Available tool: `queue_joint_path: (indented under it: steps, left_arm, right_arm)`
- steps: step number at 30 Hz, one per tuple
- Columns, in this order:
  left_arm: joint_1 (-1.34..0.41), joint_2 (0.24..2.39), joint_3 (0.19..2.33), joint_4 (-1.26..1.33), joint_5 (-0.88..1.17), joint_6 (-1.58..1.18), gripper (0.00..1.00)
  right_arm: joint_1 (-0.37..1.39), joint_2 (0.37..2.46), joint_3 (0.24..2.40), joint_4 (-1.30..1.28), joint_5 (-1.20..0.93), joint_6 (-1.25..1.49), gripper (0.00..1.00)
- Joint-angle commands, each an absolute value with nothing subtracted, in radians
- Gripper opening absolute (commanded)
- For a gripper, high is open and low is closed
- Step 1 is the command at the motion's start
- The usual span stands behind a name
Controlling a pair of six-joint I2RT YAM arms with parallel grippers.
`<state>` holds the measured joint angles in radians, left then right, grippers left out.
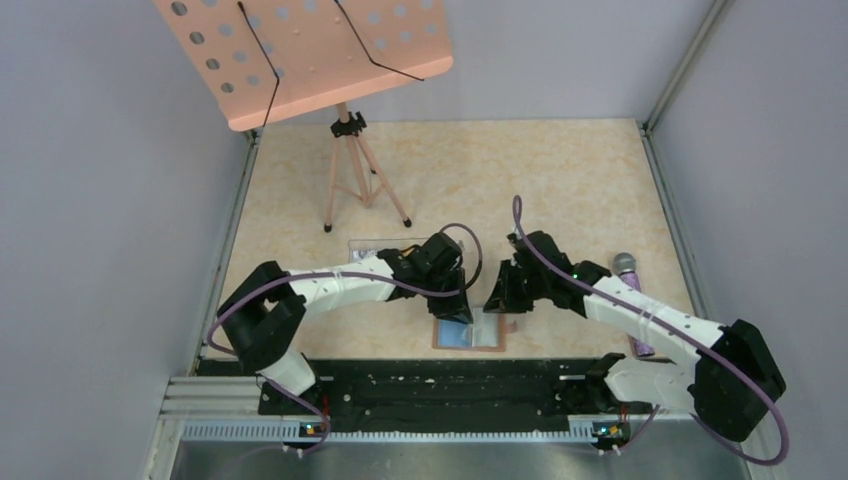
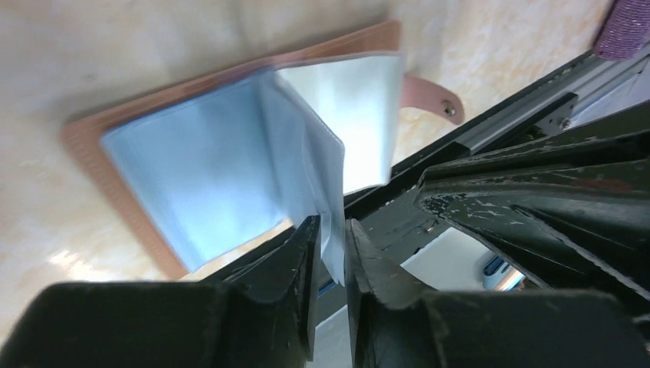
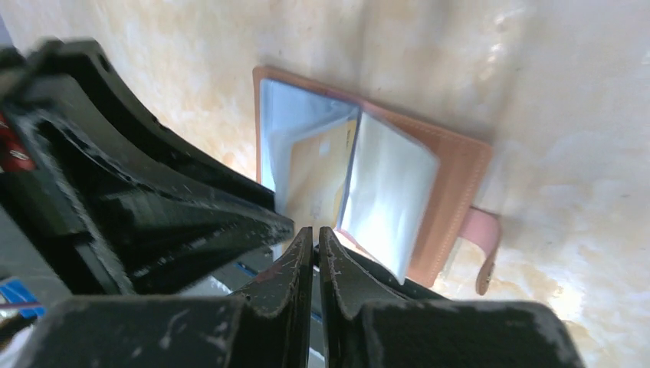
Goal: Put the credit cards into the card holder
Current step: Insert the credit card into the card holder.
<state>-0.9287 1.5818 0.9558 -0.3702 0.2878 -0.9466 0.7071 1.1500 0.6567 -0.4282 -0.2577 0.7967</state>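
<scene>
Your left gripper (image 2: 331, 253) pinches 1 clear sleeve (image 2: 322, 169) of the open card holder (image 1: 490, 336), which lies by the near edge of the table (image 1: 560, 200). Your right gripper (image 3: 314, 245) hovers above it, fingers almost touching, nothing visibly held.

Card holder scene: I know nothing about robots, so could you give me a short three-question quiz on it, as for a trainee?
1. True or false: the card holder lies closed.
2. The left end effector pinches: A) a clear sleeve, B) the snap tab, C) a pen.
3. Fill in: the card tucked inside the holder is ____ in colour.
Key: 1 false; 2 A; 3 yellow.
</scene>
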Motion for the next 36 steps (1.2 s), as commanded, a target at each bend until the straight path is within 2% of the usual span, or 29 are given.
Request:
queue_joint_path:
  steps: [1,12,20,27,32,36]
  left_arm:
    - [-0.965,1.662,1.025,-0.290,0.366,-0.956,0.25]
    - [-1.033,1.807,1.094,-0.168,0.434,-1.002,0.33]
    - [-1.038,1.749,1.062,0.019,0.465,-1.027,0.38]
    - [-0.981,1.614,0.856,0.267,0.468,-1.113,0.39]
    - [-0.844,1.471,0.665,0.384,0.522,-1.158,0.40]
    - [-0.686,1.318,0.556,0.347,0.565,-1.140,0.41]
  right_arm:
    - [0.633,1.071,0.683,-0.483,-0.258,0.794,0.07]
    - [0.556,1.011,0.688,-0.554,-0.264,0.758,0.09]
    - [0.552,1.030,0.697,-0.555,-0.272,0.744,0.13]
    - [0.553,1.084,0.715,-0.550,-0.307,0.718,0.21]
    - [0.553,1.128,0.732,-0.513,-0.333,0.713,0.29]
    - [0.558,1.190,0.754,-0.455,-0.365,0.722,0.33]
